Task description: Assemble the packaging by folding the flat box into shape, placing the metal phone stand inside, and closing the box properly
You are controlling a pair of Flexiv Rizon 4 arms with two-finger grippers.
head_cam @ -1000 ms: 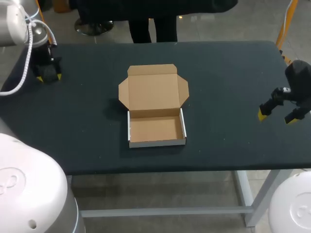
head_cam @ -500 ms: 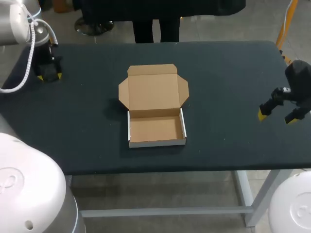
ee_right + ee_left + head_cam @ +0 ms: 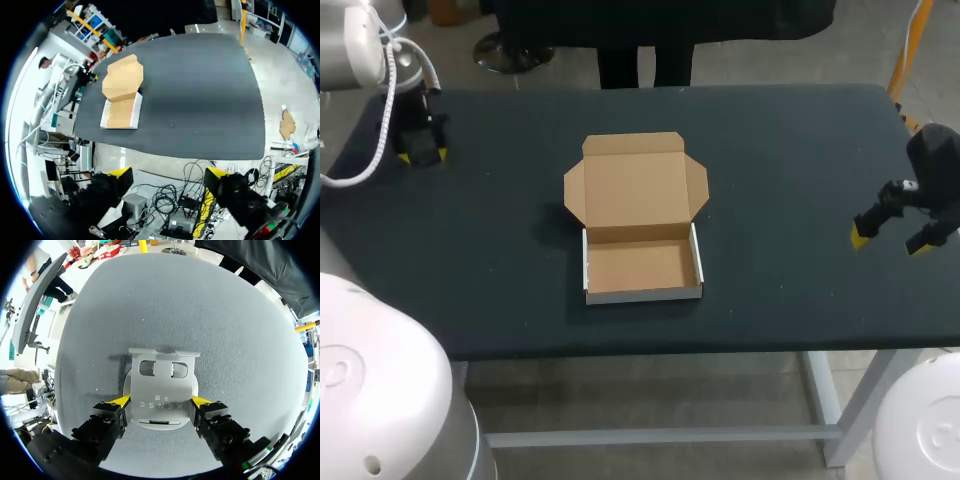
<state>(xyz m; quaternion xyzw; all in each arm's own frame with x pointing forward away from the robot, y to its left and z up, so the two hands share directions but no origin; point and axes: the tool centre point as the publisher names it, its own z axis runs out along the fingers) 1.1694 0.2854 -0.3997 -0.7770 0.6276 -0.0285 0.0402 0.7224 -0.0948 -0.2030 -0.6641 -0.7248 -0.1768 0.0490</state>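
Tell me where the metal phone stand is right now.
In the left wrist view the metal phone stand lies on the table at the left gripper, between its fingers, well apart from the open box.

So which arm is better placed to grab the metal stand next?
Left. The stand lies right at the left gripper, while the right gripper hangs empty by the table's right edge, well away from it.

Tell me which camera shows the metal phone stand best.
The left wrist view: the metal phone stand sits on the table, whole and close, at the left gripper. The head view shows only the left gripper at that spot, and in the right wrist view I cannot make the stand out.
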